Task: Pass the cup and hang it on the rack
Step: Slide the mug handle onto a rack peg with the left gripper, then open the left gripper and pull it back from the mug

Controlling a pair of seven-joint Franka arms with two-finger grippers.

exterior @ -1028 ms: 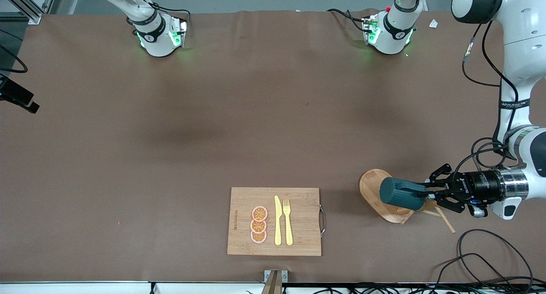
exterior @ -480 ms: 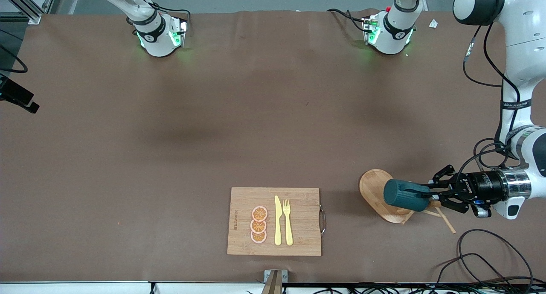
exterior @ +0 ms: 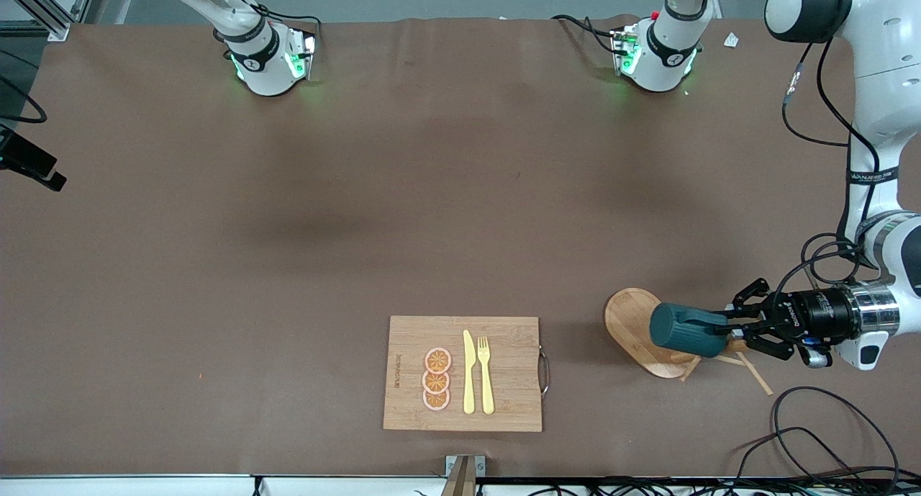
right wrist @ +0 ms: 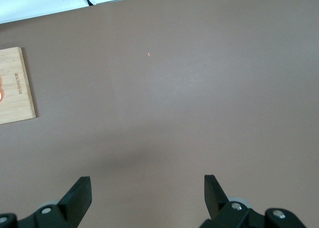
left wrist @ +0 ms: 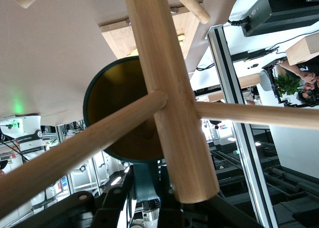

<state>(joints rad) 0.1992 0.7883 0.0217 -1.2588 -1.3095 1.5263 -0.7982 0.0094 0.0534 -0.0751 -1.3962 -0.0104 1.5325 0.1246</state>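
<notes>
Brown table (exterior: 360, 215) fills the front view, both arm bases along its top edge. Left arm (exterior: 881, 122) reaches down the table's end on its own side, wrist turned level, forearm lying flat above the surface. Right arm waits high out of the front view apart from its base and the gripper fingers at the left edge; its wrist camera looks straight down on bare brown table with a corner of the cutting board (right wrist: 15, 86) at the frame edge. Cutting board (exterior: 464, 373) sits near the front camera at mid-table, carrying three orange slices (exterior: 437, 379), a yellow knife (exterior: 468, 372) and a yellow fork (exterior: 486, 373) side by side. Rack (exterior: 633, 327) stands toward the left arm's end of the table, well apart from the board, oval base showing, thin pegs (exterior: 752, 372) sticking out on the side nearer the left gripper. Cup (exterior: 687, 330) held on its side above the rack's base, bottom pointing toward the board, mouth toward the gripper. Left gripper (exterior: 727, 330) over the rack, fingers clamped on the cup at its handle end. Left wrist view: rack post (left wrist: 167, 93) crosses directly before the cup's tan mouth (left wrist: 122, 108), one peg (left wrist: 79, 148) slanting across the rim, teal handle (left wrist: 144, 180) running back into the gripper. Right gripper (right wrist: 147, 195) up over bare table, fingers (right wrist: 77, 193) spread wide, holding nothing.
</notes>
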